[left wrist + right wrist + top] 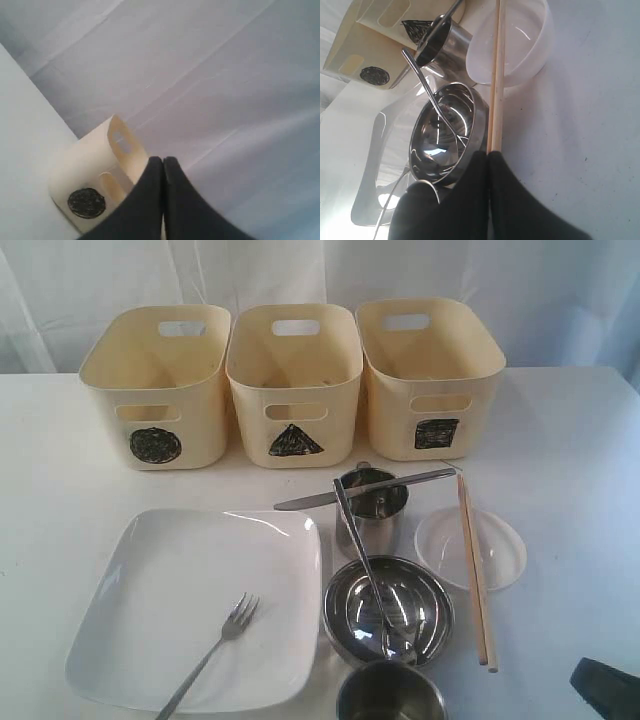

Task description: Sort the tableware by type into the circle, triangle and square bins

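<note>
The white square plate (170,580) lies front left with the fork (212,652) on it. The spoon (362,558) rests in the steel bowl (420,605), and the knife (366,490) lies across the steel cup (375,530) behind it. A second cup (390,698) stands at the front edge. The chopsticks (474,570) lie across the clear dish (500,550). My right gripper (487,154) is shut and empty, with its tips well above the table at the front right corner. My left gripper (163,160) is shut and empty, raised off to the side of the circle bin (90,175).
Three cream bins stand in a row at the back: circle (155,445), triangle (295,440), square (436,433). A dark part of the right arm (605,685) shows at the front right corner. A white curtain hangs behind the table.
</note>
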